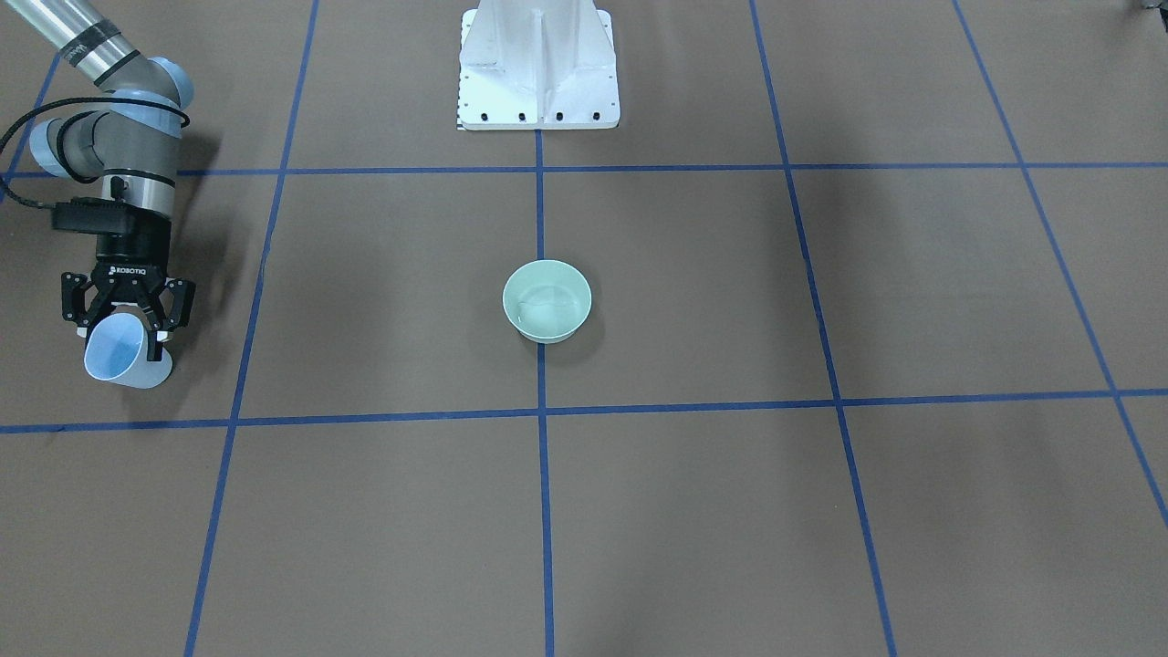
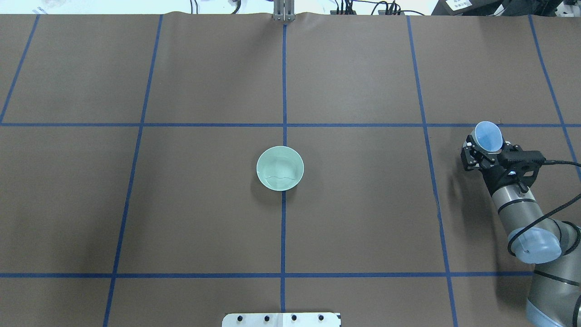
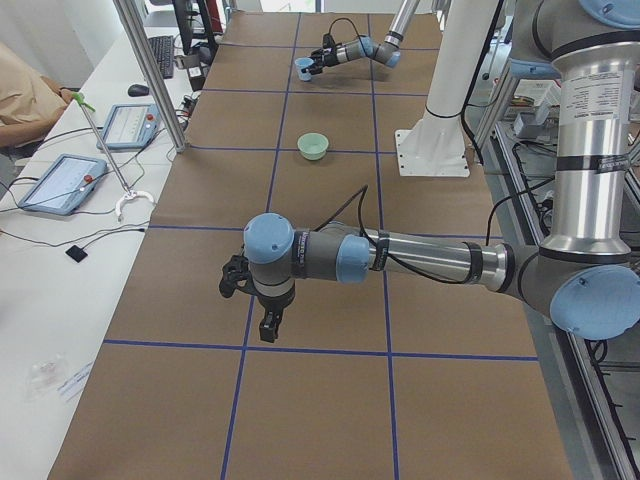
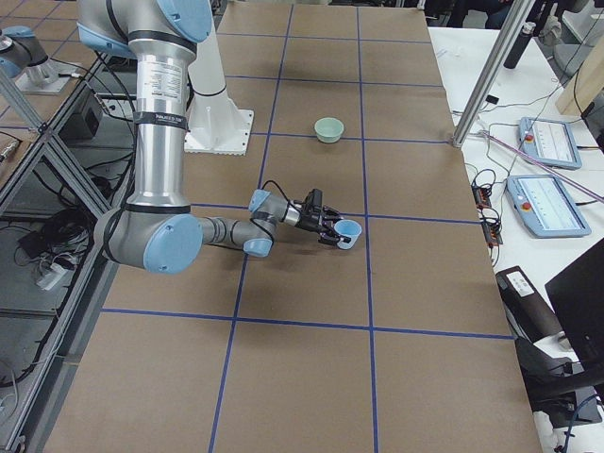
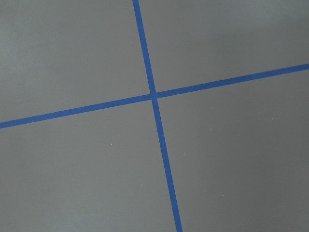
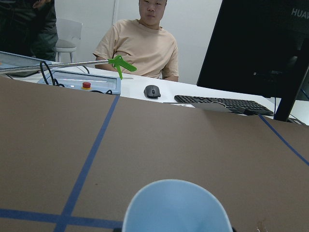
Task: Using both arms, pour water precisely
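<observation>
Grey-silver tube arms [image 3: 430,262] w/ lt-blue joint caps [image 2: 533,245], blk cables [image 2: 558,161], blk tool [image 1: 126,328] (white ROBOTIQ lettering).

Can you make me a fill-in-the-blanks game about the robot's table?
The right end effector holds a light-blue ____. The bowl in the middle of the table is pale ____. It sits on a tape line coloured ____.
Missing words: cup, green, blue.
</observation>
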`<control>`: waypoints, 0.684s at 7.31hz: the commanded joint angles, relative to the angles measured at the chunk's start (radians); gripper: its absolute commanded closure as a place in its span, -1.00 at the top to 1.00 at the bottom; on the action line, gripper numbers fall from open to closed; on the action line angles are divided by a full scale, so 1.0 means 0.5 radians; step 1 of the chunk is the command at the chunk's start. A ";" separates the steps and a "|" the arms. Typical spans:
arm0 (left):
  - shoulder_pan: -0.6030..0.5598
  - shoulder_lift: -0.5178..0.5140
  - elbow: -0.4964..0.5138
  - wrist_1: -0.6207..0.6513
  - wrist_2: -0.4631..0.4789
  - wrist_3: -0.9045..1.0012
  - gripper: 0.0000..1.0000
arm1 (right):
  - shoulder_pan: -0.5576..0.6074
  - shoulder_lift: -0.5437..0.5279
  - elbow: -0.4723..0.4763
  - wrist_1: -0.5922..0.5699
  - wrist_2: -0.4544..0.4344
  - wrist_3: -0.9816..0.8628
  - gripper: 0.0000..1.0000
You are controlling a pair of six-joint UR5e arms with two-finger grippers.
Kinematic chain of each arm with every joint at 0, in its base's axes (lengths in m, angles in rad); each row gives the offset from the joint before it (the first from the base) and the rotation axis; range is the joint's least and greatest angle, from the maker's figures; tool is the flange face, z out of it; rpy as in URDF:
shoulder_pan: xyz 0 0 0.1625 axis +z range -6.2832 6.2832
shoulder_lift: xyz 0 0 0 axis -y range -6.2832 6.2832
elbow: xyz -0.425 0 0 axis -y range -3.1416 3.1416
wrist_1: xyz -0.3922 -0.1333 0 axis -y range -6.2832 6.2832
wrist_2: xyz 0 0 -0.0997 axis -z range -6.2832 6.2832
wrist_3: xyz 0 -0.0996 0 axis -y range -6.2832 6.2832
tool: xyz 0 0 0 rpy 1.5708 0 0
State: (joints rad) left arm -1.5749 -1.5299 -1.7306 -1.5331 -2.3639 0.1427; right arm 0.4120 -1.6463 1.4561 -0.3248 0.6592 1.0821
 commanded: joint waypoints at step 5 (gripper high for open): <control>-0.001 0.010 0.001 -0.005 0.000 0.000 1.00 | 0.292 -0.003 0.002 0.248 0.294 -0.240 1.00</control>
State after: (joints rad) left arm -1.5754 -1.5264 -1.7308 -1.5342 -2.3639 0.1423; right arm 0.5126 -1.6504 1.4527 -0.2147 0.7534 0.9884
